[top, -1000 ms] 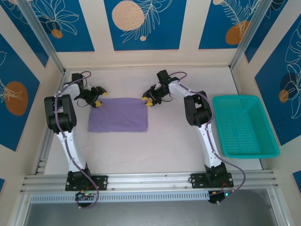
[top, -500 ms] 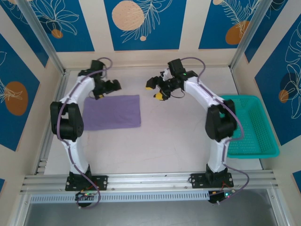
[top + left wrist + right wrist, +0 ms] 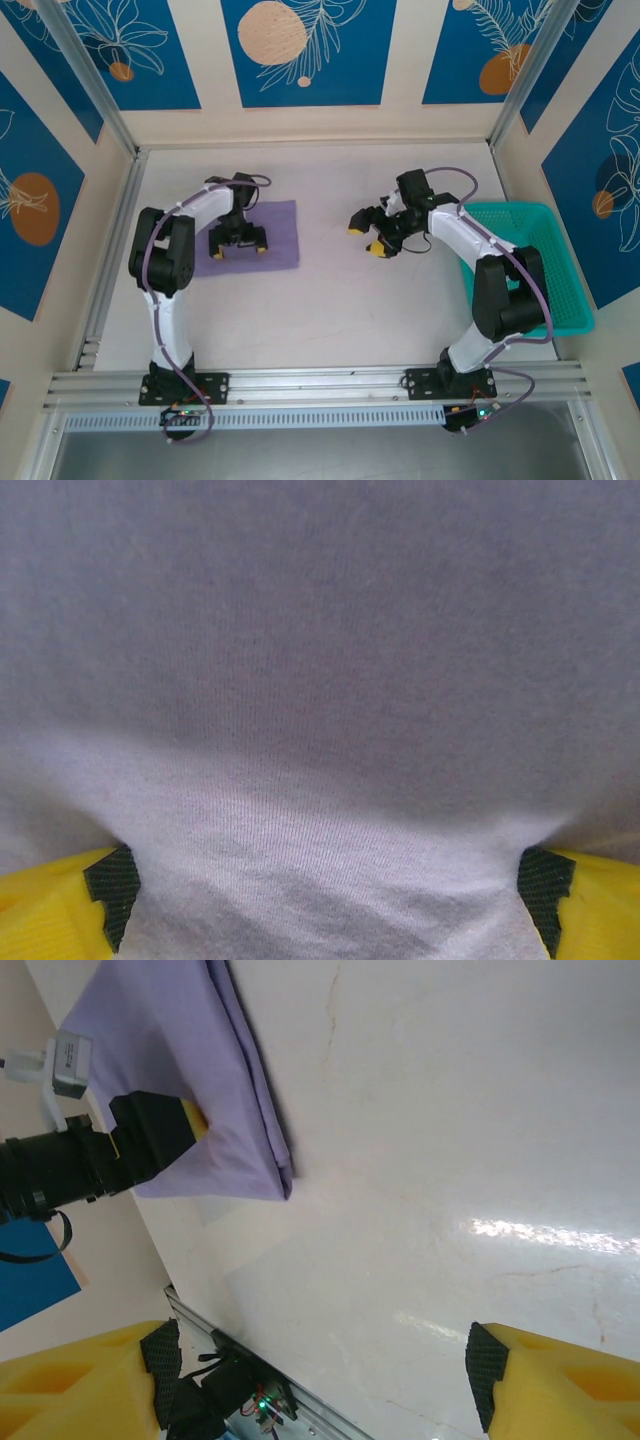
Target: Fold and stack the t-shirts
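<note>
While the left gripper (image 3: 238, 247) and right gripper (image 3: 367, 238) stood open and empty, the t-shirt (image 3: 281, 232) under the left one looked soft and floppy, probably best pinched at an edge.

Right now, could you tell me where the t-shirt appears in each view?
Top external: t-shirt left of centre, under the left gripper.
Left wrist: spread right across, between the yellow fingers at the bottom corners.
Right wrist: upper left, folded edge towards centre.
Shared landmark: the left gripper's yellow fingers over the cloth.
</note>
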You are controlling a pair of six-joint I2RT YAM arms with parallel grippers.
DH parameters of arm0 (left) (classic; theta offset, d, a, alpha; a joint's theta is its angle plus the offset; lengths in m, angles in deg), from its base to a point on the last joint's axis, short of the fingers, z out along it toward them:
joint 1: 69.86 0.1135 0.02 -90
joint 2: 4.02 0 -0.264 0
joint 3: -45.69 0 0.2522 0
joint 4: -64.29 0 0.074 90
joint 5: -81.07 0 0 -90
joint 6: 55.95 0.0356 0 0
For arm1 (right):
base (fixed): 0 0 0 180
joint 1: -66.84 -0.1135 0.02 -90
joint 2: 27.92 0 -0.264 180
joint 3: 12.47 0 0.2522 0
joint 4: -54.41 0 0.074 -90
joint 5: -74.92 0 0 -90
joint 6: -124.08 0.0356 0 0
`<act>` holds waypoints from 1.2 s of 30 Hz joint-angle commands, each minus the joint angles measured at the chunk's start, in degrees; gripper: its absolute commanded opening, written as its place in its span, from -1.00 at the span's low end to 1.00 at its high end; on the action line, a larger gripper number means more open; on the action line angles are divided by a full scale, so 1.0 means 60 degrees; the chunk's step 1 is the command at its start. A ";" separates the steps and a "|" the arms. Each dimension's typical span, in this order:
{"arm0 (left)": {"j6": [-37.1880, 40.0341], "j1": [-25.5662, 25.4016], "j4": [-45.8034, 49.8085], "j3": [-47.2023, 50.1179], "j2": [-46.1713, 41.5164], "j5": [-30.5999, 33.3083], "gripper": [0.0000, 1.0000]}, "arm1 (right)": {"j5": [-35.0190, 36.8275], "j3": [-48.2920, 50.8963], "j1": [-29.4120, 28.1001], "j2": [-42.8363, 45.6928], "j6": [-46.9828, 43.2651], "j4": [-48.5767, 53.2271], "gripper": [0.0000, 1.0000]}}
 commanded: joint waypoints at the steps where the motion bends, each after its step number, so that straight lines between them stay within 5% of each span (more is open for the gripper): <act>1: 0.1015 0.0389 0.0053 -0.0784 0.1129 0.0582 1.00 | -0.0140 0.0191 0.0158 0.0458 -0.0192 0.0118 0.55; 4: 0.1907 0.0679 0.0073 -0.1581 0.1533 0.1304 1.00 | -0.0089 0.0298 0.0338 0.0610 -0.0162 0.0361 0.55; 15: 0.2973 0.2247 0.1083 -0.5415 0.3808 0.0458 0.92 | 0.0162 -0.0055 0.0806 0.0767 0.0380 0.1376 0.54; 26: 0.4047 0.2659 0.1821 -0.9315 0.5727 0.0397 0.93 | 0.0931 -0.1512 0.0449 0.0677 0.0819 0.3044 0.54; 36: 0.4423 0.2978 0.1664 -0.8941 0.4730 0.1760 1.00 | 0.0999 -0.2564 -0.0147 -0.0130 0.0847 0.3281 0.53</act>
